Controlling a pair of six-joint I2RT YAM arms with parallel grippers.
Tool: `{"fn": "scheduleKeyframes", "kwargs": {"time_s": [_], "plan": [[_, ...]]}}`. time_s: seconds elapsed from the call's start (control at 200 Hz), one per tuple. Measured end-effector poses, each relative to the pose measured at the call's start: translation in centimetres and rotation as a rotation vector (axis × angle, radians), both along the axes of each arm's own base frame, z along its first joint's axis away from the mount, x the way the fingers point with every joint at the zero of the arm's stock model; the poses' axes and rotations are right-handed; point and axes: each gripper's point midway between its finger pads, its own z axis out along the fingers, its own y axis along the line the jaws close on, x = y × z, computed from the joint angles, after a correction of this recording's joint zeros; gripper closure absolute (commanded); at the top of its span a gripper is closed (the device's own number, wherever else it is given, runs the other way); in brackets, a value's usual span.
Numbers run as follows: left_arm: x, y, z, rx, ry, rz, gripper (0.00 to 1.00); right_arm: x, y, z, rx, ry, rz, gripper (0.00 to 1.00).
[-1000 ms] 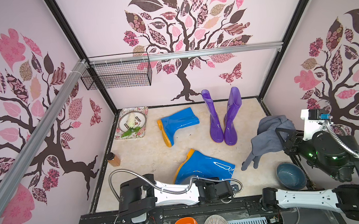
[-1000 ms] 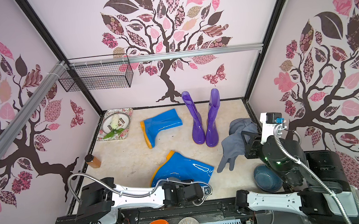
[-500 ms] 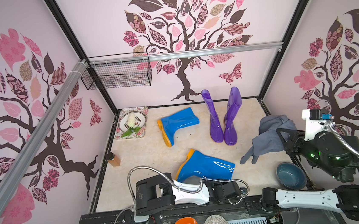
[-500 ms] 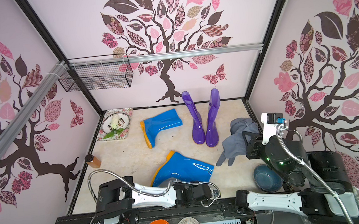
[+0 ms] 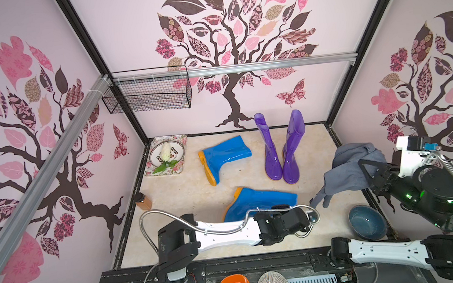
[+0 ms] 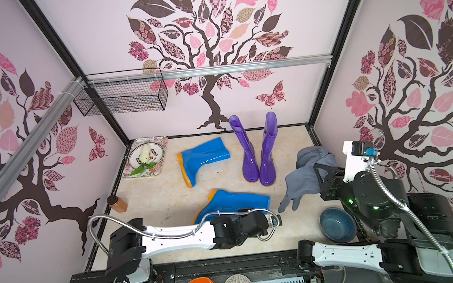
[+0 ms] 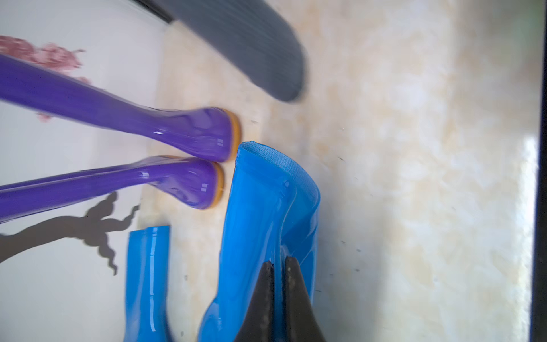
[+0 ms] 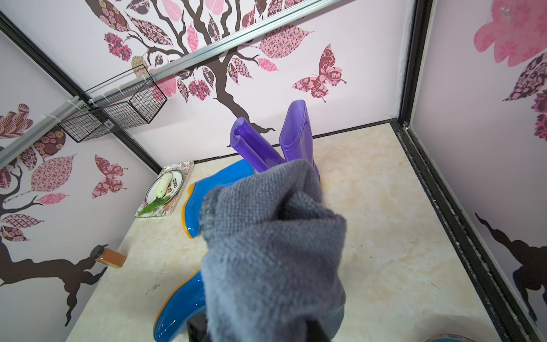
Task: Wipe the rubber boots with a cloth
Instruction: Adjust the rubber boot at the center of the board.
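Low in the centre of both top views, the near blue boot (image 5: pixel 264 200) lies on its side, sole toward the left of the frame and shaft mouth toward the right. The left gripper (image 7: pixel 278 266) is at that mouth end with its jaws pressed almost together. In the left wrist view a thin ridge of blue shaft wall seems to run between them, though the blur leaves me unsure how much rubber is pinched. I read it as a hold to stop the slippery boot sliding while it is rubbed.

The right gripper (image 5: pixel 364 168), at the right of the frame, is clamped narrow on the cloth (image 5: pixel 343 176). The cloth hangs bunched above the floor (image 5: pixel 318 145), its loose tips near the boot's mouth but apart from it, so nothing is being wiped yet.

The far blue boot (image 5: pixel 226 154) lies on its side higher in the frame. 2 more stand upright by the back wall, a purple boot (image 5: pixel 270 155) and a second purple boot (image 5: pixel 293 147), with their toes near the held boot. That is the tight edge, because a wide sweep could topple them.

There is open floor to the right of the purple pair, and between the held boot and the bowl (image 5: pixel 367 225) at lower right. The tray (image 5: pixel 149 171) and amber bottle (image 5: pixel 144 202) sit along the left edge, well apart.
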Motion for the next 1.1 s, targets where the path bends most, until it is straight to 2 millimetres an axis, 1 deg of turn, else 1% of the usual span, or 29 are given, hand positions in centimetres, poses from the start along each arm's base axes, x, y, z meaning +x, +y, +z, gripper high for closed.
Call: {"fn": "scheduleKeyframes", "kwargs": {"time_s": [0.085,0.125,0.175,0.2,0.245,0.315,0.37,0.42,0.51,0.56,0.63,0.72,0.79,0.865,0.945,0.98,1.1], "plan": [[1.2,-0.3,6.4,-0.135,-0.041,0.042,1.0,-0.2,-0.7,0.4,0.018,-0.013,-0.01,1.0],[1.6,0.0,9.0,-0.196,-0.055,0.063,1.0,-0.2,-1.0,0.7,0.027,-0.019,-0.012,1.0],[1.9,0.5,11.5,-0.267,-0.061,0.088,1.0,-0.3,-1.3,0.9,0.033,-0.025,-0.014,1.0],[2.1,0.8,12.4,-0.302,-0.058,0.102,1.0,-0.4,-1.4,0.9,0.034,-0.026,-0.013,1.0],[2.4,1.5,13.6,-0.349,-0.052,0.127,1.0,-0.4,-1.4,0.9,0.028,-0.028,-0.01,1.0],[3.1,2.6,14.2,-0.423,-0.038,0.183,1.0,-0.3,-1.0,0.6,0.014,-0.027,-0.003,1.0],[4.0,3.6,13.4,-0.463,-0.015,0.243,1.0,-0.1,-0.3,-0.1,-0.007,-0.02,0.006,1.0],[5.1,4.6,11.7,-0.478,0.012,0.31,1.0,0.2,0.7,-1.0,-0.036,-0.007,0.019,1.0],[6.9,6.1,7.2,-0.468,0.061,0.437,1.0,0.6,2.8,-3.3,-0.092,0.031,0.051,1.0],[7.6,6.8,4.2,-0.452,0.096,0.5,1.0,0.8,4.1,-5.0,-0.123,0.058,0.074,1.0],[8.7,8.5,0.3,-0.43,0.123,0.606,1.0,1.0,5.6,-7.1,-0.151,0.092,0.106,1.0],[10.0,11.0,-3.4,-0.43,0.165,0.726,1.0,0.9,7.5,-9.9,-0.162,0.134,0.159,1.0],[10.6,13.1,-5.7,-0.427,0.196,0.803,1.0,0.7,9.3,-12.7,-0.171,0.176,0.216,1.0],[10.7,14.9,-7.6,-0.423,0.22,0.865,1.0,0.4,11.5,-16.0,-0.187,0.228,0.282,1.0],[10.3,16.2,-9.0,-0.423,0.245,0.905,1.0,0.0,14.0,-19.8,-0.209,0.288,0.353,1.0],[10.1,16.7,-9.3,-0.432,0.254,0.919,1.0,-0.1,14.8,-21.4,-0.221,0.314,0.375,1.0],[9.2,18.1,-9.6,-0.49,0.281,0.953,1.0,-0.1,16.9,-26.1,-0.239,0.37,0.414,1.0]]}}
